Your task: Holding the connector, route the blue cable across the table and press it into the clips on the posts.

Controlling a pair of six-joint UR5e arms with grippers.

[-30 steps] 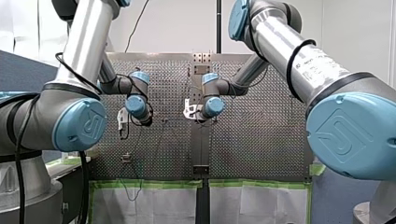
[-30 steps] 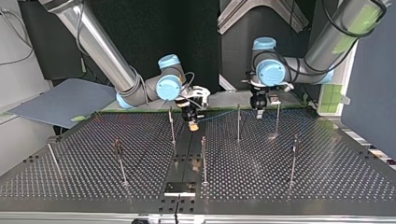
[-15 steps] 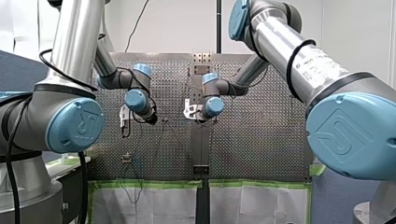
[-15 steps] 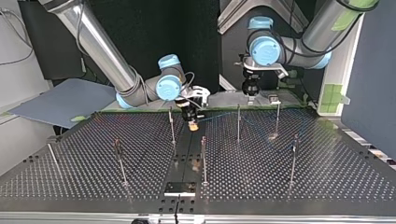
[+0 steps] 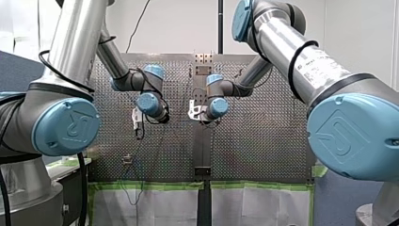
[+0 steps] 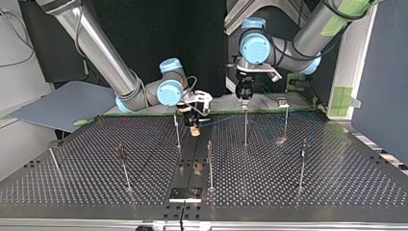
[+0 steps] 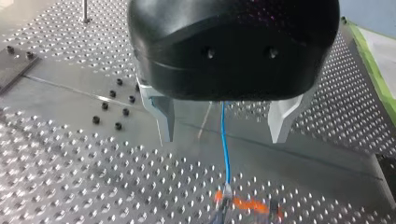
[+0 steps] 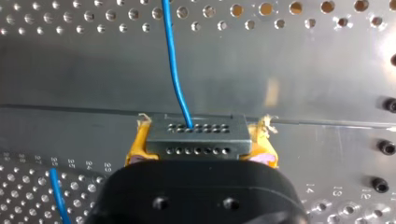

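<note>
In the right wrist view my right gripper (image 8: 200, 151) is shut on the grey connector (image 8: 196, 135), its yellow pads (image 8: 136, 147) pressing both ends. The blue cable (image 8: 173, 70) leaves the connector's face and runs ahead over the plate. In the top view that gripper (image 6: 194, 129) hangs low near the centre strip. My left gripper (image 7: 224, 139) is open, and the blue cable (image 7: 225, 154) runs between its metal fingers (image 7: 163, 119) without touching them, down to an orange-marked clip (image 7: 243, 204). In the top view my left gripper (image 6: 244, 96) hovers just above a post (image 6: 245, 129).
Several thin posts stand on the perforated table (image 6: 86, 178), among them one (image 6: 177, 131) beside the connector, one (image 6: 286, 121) further to the top view's right, and one (image 6: 210, 163) nearer the middle. A dark mat (image 6: 62, 106) lies at the top view's left.
My left arm has lifted and swung toward the top view's left, from beside the post at the right to above the middle one. My right gripper has shifted slightly, still holding the connector.
</note>
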